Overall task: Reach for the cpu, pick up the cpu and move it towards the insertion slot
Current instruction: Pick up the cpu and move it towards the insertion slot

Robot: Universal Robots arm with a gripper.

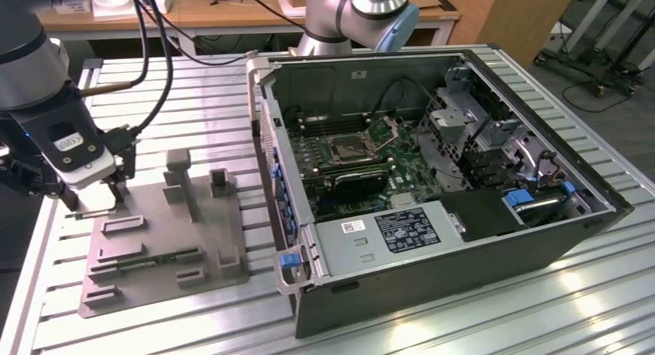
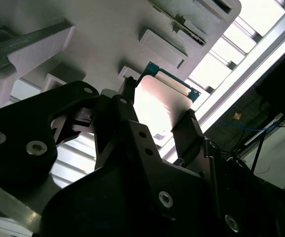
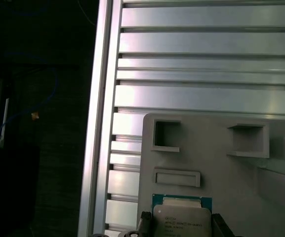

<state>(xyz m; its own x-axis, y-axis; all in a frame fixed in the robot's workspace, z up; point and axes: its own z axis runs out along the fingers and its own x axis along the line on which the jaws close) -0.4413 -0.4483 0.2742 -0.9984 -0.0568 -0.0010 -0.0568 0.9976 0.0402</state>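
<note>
The gripper [image 2: 157, 113] is closed on the cpu [image 2: 162, 96]. In both wrist views its two dark fingers [image 2: 189, 131] are seen against opposite edges of the chip, one on each side. The silvery-white face of the cpu [image 3: 182, 217] is turned up between the fingers [image 3: 143, 223], and a thin green border is shown around it. The chip is lifted clear of the surface below it.

In the exterior view the gripper [image 1: 94, 198] is lowered over the grey tray [image 1: 153, 244], at the tray's corner closest to the table edge on the exterior view's left. That is where the cpu is held. The tray [image 3: 206, 163] is set with rectangular pockets and raised frames, and several upright blocks [image 1: 179, 179] are carried nearer its middle. Just beyond the tray corner, the rail along the edge of the table [image 3: 100, 123] is seen in the first wrist view.

The table [image 1: 205, 102] is made of long aluminium slats. The tray is laid near its edge on the exterior view's left. An open computer case [image 1: 409, 282] is laid beside the tray, toward the exterior view's right, with its interior turned up. The insertion slot [image 1: 348, 146] is found on the motherboard inside the case as a shiny square frame with a dark centre. It is kept well apart from the gripper and the cpu, with the case wall [image 1: 268, 152] between them. Black cables [image 1: 143, 48] are hung beside the arm above the tray.
</note>
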